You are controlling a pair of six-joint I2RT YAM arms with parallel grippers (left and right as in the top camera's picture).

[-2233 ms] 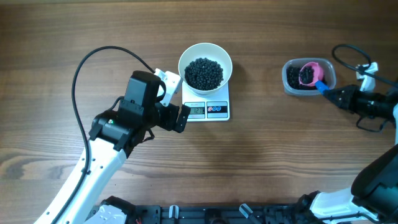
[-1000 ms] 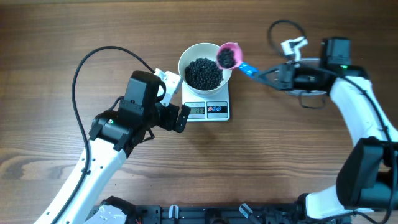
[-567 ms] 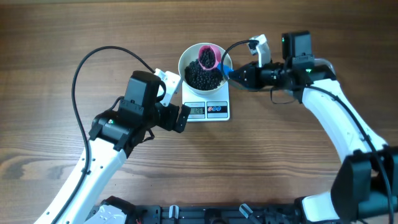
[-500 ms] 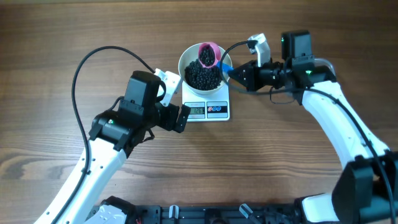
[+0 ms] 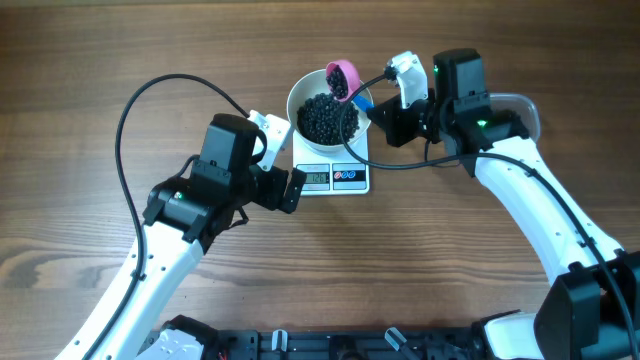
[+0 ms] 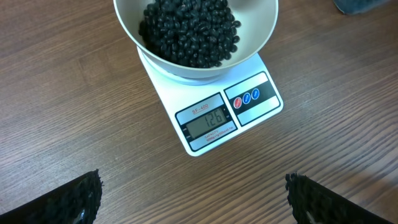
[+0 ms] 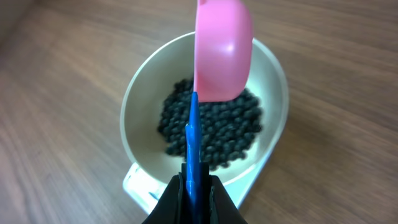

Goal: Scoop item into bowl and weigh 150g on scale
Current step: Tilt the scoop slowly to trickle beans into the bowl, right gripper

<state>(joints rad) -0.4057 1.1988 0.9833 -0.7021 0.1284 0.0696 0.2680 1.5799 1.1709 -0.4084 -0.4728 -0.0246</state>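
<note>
The white bowl [image 5: 300, 92] stands on the scale [image 5: 350, 178] and holds a heap of the black beans, the item [image 5: 325, 118]. My right gripper [image 5: 378, 116] is shut on the blue handle [image 5: 362, 100] of a pink scoop [image 5: 343, 78], which hangs over the bowl's far right rim, rolled onto its side. In the right wrist view the scoop [image 7: 222, 50] shows its back above the beans [image 7: 211, 124], with the handle [image 7: 193, 143] clamped in the gripper [image 7: 193, 193]. My left gripper [image 5: 285, 160] is open beside the scale's left edge; its view shows the scale [image 6: 261, 109] reading 126.
The rim of a clear tub [image 5: 527, 108] shows behind my right arm. A black cable [image 5: 130, 110] loops over the table to the left of my left arm. A cable from the right wrist hangs over the scale's right side [image 5: 350, 120].
My right arm has swung left, carrying the scoop from the clear tub to above the bowl. The scoop has rolled onto its side over the beans. The left arm has not moved.
</note>
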